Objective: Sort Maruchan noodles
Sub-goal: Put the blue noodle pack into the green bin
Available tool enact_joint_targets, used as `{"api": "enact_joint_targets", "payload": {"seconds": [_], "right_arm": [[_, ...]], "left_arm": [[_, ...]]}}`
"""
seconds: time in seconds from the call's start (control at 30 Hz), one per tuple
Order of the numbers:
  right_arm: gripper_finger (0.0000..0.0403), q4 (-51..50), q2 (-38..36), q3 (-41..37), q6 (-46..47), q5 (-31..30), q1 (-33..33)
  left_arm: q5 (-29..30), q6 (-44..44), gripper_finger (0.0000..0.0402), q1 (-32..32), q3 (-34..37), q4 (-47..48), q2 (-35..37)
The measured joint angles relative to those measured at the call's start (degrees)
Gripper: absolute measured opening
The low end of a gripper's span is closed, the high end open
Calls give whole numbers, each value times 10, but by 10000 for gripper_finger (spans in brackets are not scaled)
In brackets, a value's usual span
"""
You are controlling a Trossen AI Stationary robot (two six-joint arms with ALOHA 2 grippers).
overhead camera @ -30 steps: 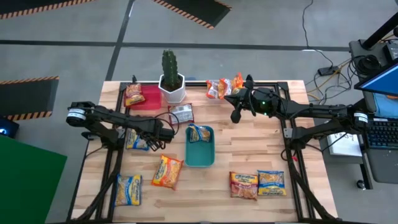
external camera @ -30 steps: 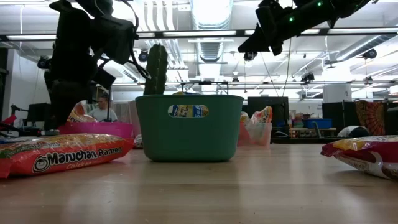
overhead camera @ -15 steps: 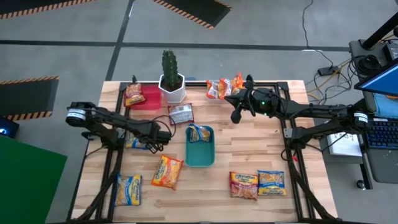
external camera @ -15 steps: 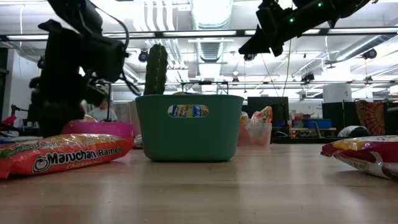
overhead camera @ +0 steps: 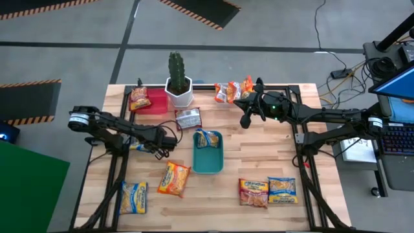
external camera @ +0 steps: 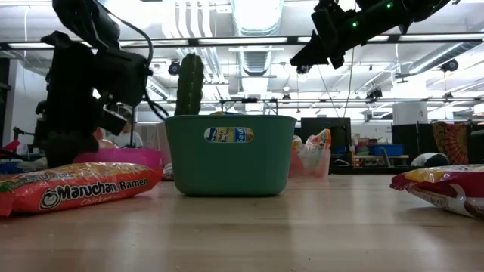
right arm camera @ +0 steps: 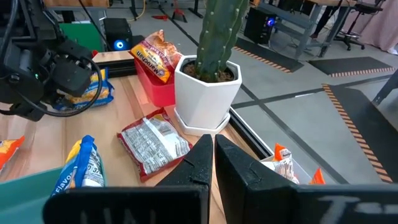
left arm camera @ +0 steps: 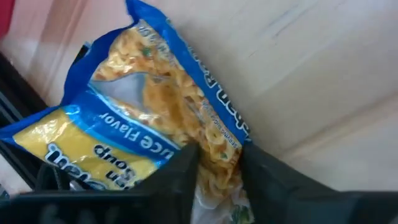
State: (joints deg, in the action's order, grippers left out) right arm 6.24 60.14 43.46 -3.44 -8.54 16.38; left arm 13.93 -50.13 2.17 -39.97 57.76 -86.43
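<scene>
A yellow-blue Maruchan noodle packet (left arm camera: 155,106) lies flat on the table's left part, and my left gripper (overhead camera: 158,145) is down on it, shut on its end. Another yellow-blue packet (overhead camera: 207,138) sits in the green tray (overhead camera: 208,167). An orange packet (overhead camera: 139,98) lies in the pink tray (overhead camera: 157,103). Loose packets lie on the wood: white-red (overhead camera: 188,118), orange (overhead camera: 174,178), yellow-blue (overhead camera: 133,197), red (overhead camera: 253,192) and yellow-blue (overhead camera: 283,190). My right gripper (right arm camera: 213,155) hangs shut and bare above the table's far right part. My left gripper pinches the yellow-blue packet's end (left arm camera: 214,163) between its two fingers. The fingers (left arm camera: 183,171) come down at it from above, slanting. The rest of the packet lies flat on the table beside the arm's frame rail.
A cactus in a white pot (overhead camera: 178,84) stands at the far edge, between the pink tray and a clear tray (overhead camera: 233,92) holding orange packets. Black frame rails (overhead camera: 116,175) run along the table's left and right sides. Bare wood lies in front of the green tray.
My left gripper has gone down and a little toward the table's left edge, onto the yellow-blue packet beside the rail. The packets and trays lie where they were.
</scene>
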Motion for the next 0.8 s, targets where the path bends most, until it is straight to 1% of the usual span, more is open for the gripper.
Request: {"api": "enact_joint_targets", "payload": {"seconds": [0.13, 0.2, 0.37, 0.47, 0.53, 0.6, 0.67, 0.73, 0.8], "right_arm": [[9, 0, 0, 0, 0, 0, 0], [9, 0, 0, 0, -1, 0, 0], [9, 0, 0, 0, -2, 0, 0], [9, 0, 0, 0, -2, 0, 0], [9, 0, 0, 0, -1, 3, 0], [9, 1, 4, 0, -1, 29, 0], [9, 1, 11, 0, -1, 67, 0], [10, 7, 21, 0, 9, 102, -1], [15, 19, 33, 0, 23, 122, -4]], "left_arm": [[0, 19, 25, 0, -16, 3, 0], [0, 28, 10, 0, -23, 6, 1], [10, 105, 9, 0, -57, 43, 20], [19, 175, 5, 0, -85, 67, 54], [20, 228, 4, 1, -102, 62, 86], [20, 278, 3, 1, -118, 58, 120], [21, 318, 2, 1, -134, 56, 153], [26, 341, 2, 1, -151, 51, 183], [40, 358, 2, 1, -171, 44, 208]]}}
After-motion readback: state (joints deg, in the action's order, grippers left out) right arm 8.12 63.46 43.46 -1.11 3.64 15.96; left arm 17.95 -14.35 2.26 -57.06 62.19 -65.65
